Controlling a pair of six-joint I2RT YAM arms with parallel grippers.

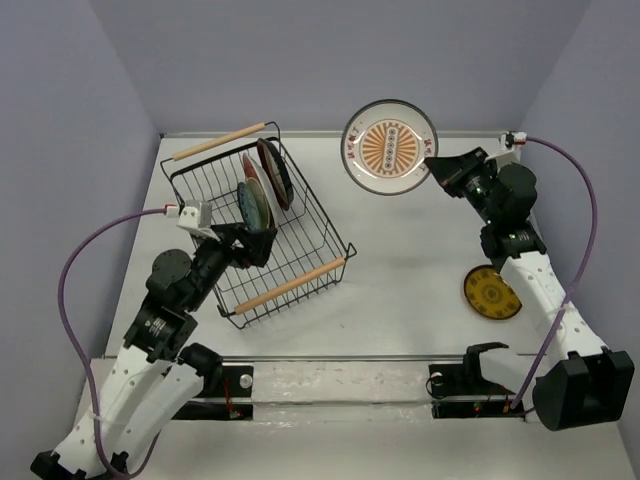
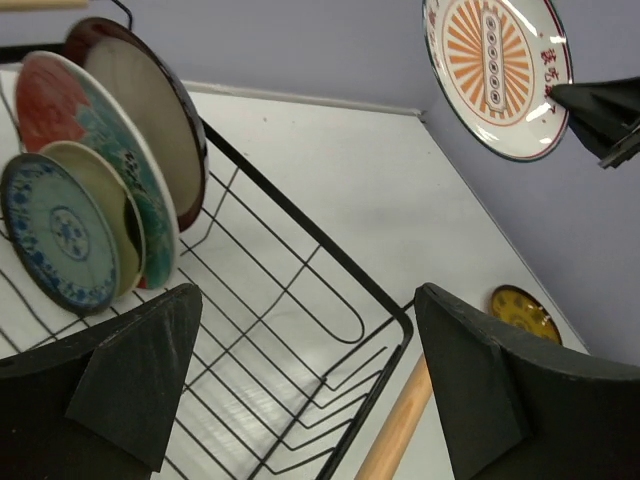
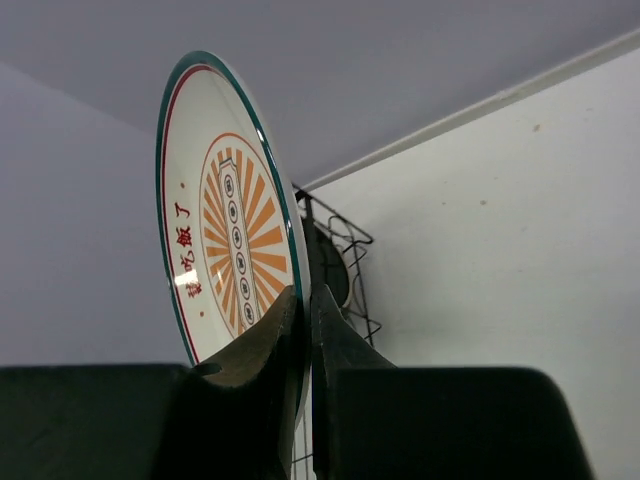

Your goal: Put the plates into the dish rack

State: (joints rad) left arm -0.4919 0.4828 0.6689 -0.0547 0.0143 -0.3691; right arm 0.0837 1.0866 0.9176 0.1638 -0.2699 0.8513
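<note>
My right gripper (image 1: pixel 437 168) is shut on the rim of the white plate with orange sunburst (image 1: pixel 388 147) and holds it in the air, right of the dish rack (image 1: pixel 310 205). In the right wrist view the plate (image 3: pixel 225 250) stands on edge between my fingers. Several plates stand in the rack: maroon-rimmed beige (image 2: pixel 150 115), red-and-teal floral (image 2: pixel 80 110), cream (image 2: pixel 100 195) and small teal-blue (image 2: pixel 60 235). The yellow plate (image 1: pixel 492 293) lies flat on the table at the right. My left gripper (image 2: pixel 305 390) is open and empty over the rack's near end.
The rack's two wooden rod handles are at its far end (image 1: pixel 220 141) and near end (image 1: pixel 290 285). Walls close the table on the left, back and right. The right arm's purple cable (image 1: pixel 588 215) loops along the right side.
</note>
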